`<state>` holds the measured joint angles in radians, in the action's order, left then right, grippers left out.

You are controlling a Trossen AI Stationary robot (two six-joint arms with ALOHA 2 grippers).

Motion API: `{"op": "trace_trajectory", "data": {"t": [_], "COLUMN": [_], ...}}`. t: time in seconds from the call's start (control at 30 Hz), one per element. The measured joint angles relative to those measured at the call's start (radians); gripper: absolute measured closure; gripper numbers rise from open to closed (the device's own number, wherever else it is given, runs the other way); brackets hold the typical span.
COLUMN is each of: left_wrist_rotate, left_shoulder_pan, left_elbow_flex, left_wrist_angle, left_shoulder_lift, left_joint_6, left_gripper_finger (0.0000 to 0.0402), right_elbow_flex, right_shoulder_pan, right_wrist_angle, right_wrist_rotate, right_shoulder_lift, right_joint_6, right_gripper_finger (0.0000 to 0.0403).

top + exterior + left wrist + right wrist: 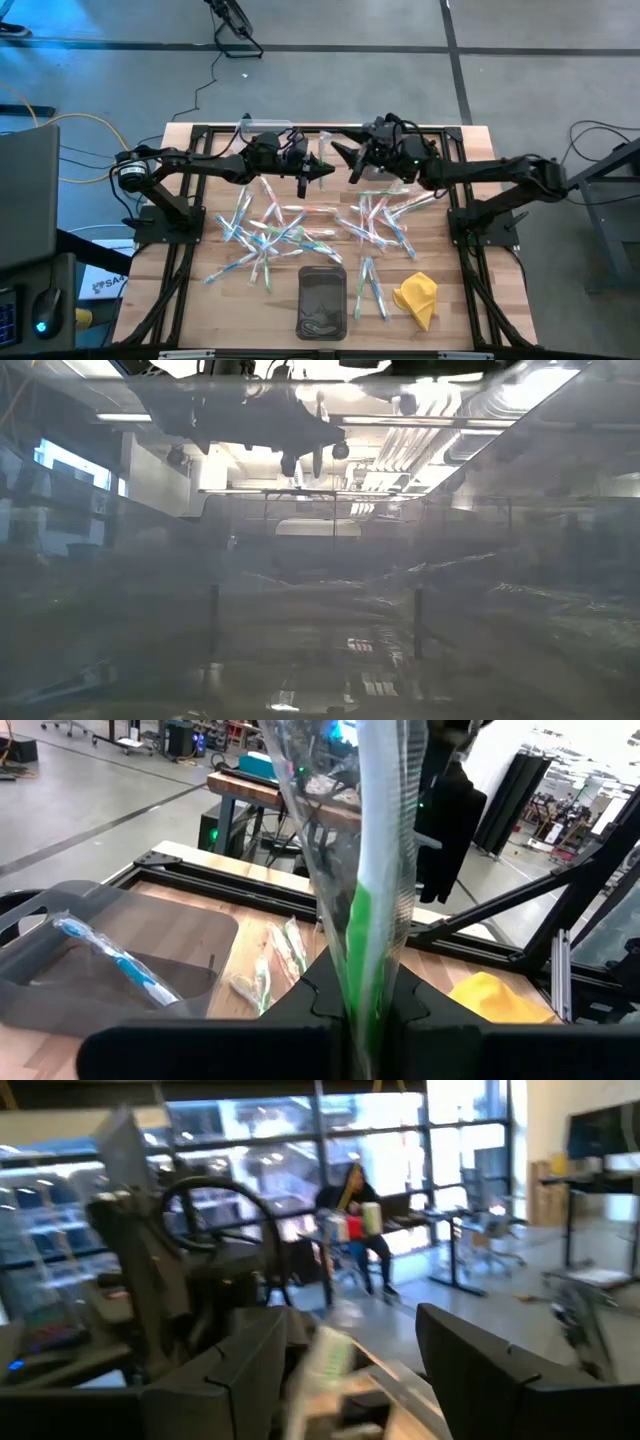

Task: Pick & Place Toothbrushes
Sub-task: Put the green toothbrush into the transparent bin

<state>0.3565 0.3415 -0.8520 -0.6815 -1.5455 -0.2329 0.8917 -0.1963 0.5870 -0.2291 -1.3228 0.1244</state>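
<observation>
Many wrapped toothbrushes (290,228) lie scattered flat on the wooden table. My left gripper (322,172) hovers above the table's far middle, shut on one toothbrush (378,870) that has a green accent and a clear wrapper. My right gripper (343,160) hangs close beside it and faces it. Its two fingers (240,1375) stand partly open, and a blurred white and green shape (325,1365) shows in the gap without touching them. My left gripper (365,1015) pinches the toothbrush's green part (366,960), wrapper and all, between its two fingers. The fingers come in level and lie across the toothbrush. It stands upright, and most of its wrapped length rises above the fingers, clear of the table.
A dark bin (322,300) stands at the near middle, with a yellow cloth (417,298) to its right. The left wrist view shows a grey tray (60,910) with a blue toothbrush (115,960) in it. Black frame rails (190,200) run along the table's sides.
</observation>
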Motion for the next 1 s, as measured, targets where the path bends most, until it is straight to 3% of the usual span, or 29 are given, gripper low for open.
{"op": "trace_trajectory", "data": {"t": [0.17, 0.43, 0.7, 1.0], "left_wrist_rotate": [0.022, 0.009, -0.105, -0.295], "left_shoulder_pan": [0.05, 0.196, 0.325, 0.397], "left_elbow_flex": [-0.001, 0.001, 0.0, 0.0], "left_wrist_angle": [0.046, 0.311, 0.58, 0.749], "left_shoulder_lift": [0.039, 0.195, 0.318, 0.34], "left_joint_6": [0.022, 0.114, 0.234, 0.336], "left_gripper_finger": [0.0394, 0.0394, 0.0394, 0.0394], "right_elbow_flex": [0.0, 0.0, 0.0, 0.0], "right_shoulder_pan": [0.0, 0.0, 0.0, 0.0], "right_wrist_angle": [-0.186, -0.355, -0.386, -0.452], "right_wrist_rotate": [-0.036, -0.034, -0.034, -0.034], "right_shoulder_lift": [0.119, 0.249, 0.274, 0.27], "right_joint_6": [0.003, 0.016, 0.034, 0.075], "right_gripper_finger": [0.0194, 0.022, 0.0243, 0.0262]}}
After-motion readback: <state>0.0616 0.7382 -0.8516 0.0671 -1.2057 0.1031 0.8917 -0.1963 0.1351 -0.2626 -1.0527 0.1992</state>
